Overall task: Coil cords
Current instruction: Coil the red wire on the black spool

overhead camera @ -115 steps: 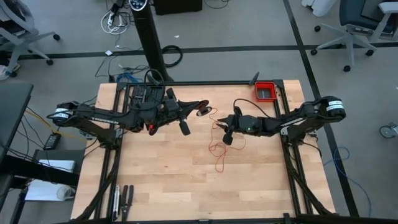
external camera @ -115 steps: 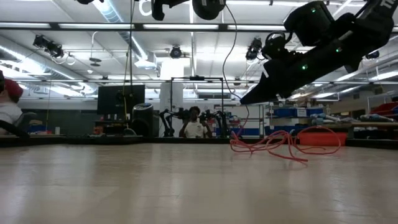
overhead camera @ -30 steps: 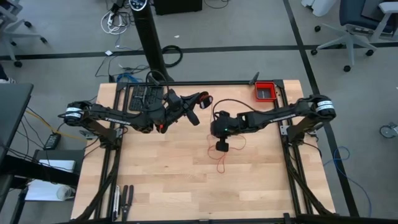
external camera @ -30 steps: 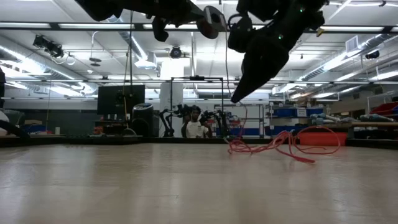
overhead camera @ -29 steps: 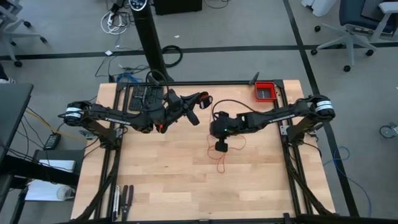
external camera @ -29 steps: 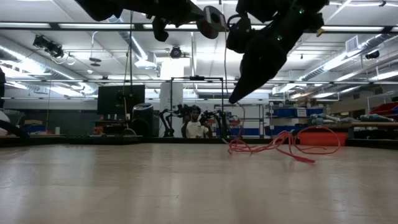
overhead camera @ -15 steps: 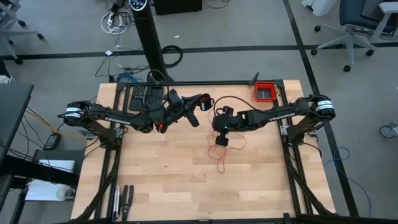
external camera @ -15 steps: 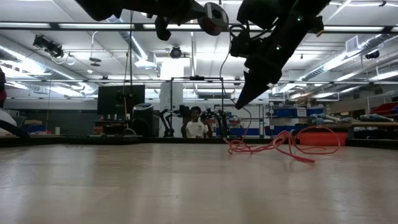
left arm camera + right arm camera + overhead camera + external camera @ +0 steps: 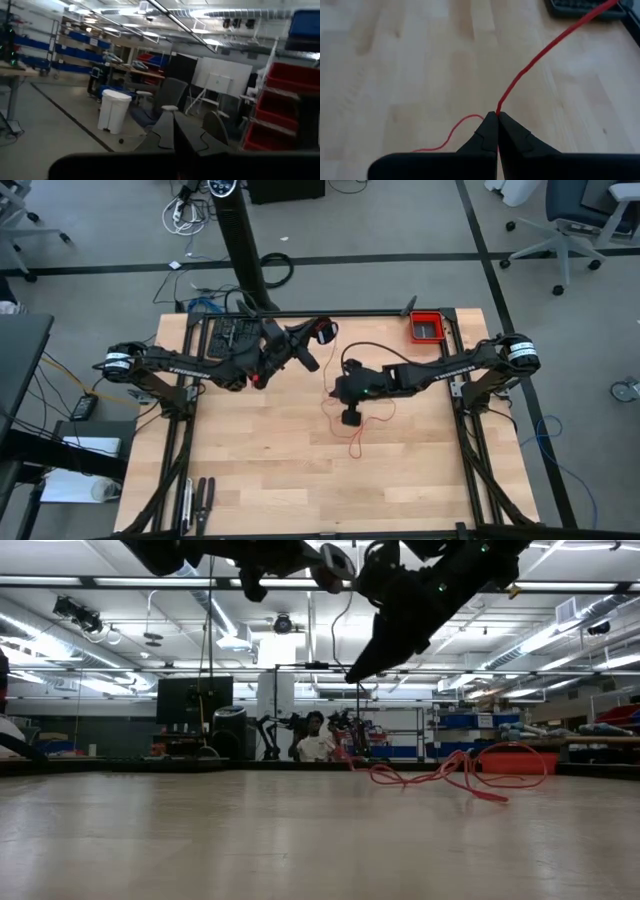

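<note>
The red cord (image 9: 357,442) lies as loose wavy loops on the middle of the wooden table (image 9: 260,480); it shows as a low tangle (image 9: 440,772) in the low view. My right gripper (image 9: 333,394) hangs over the loops' left side, slanting down, shut on one strand (image 9: 497,116). My left gripper (image 9: 322,330) is raised near the table's far edge, shut and pointing slightly upward, with a bit of red at its tips. Its own wrist view shows only its shut fingers (image 9: 174,135) and the room beyond. My left gripper has red cord at its fingertips (image 9: 321,334), held high above the table; the part and kind of hold are too small to make out. My right gripper pinches a single strand (image 9: 498,111) at its free ends, slanting down from the table's right. One stretch (image 9: 545,50) runs straight and taut away from the tips. The other (image 9: 455,125) drops slack to the table.
A red bin (image 9: 427,327) stands at the far right corner. A black keyboard-like unit (image 9: 235,332) lies at the far left. Dark tools (image 9: 198,498) lie at the near left corner. The table's near half is bare wood. A person (image 9: 315,745) sits far off in the room.
My right gripper has gone up and toward the table's left edge, tipping its fingers less steeply down, now shut on the strand. The cord's left-hand loop has been drawn leftward on the table after it; the rest of the tangle has stayed put.
</note>
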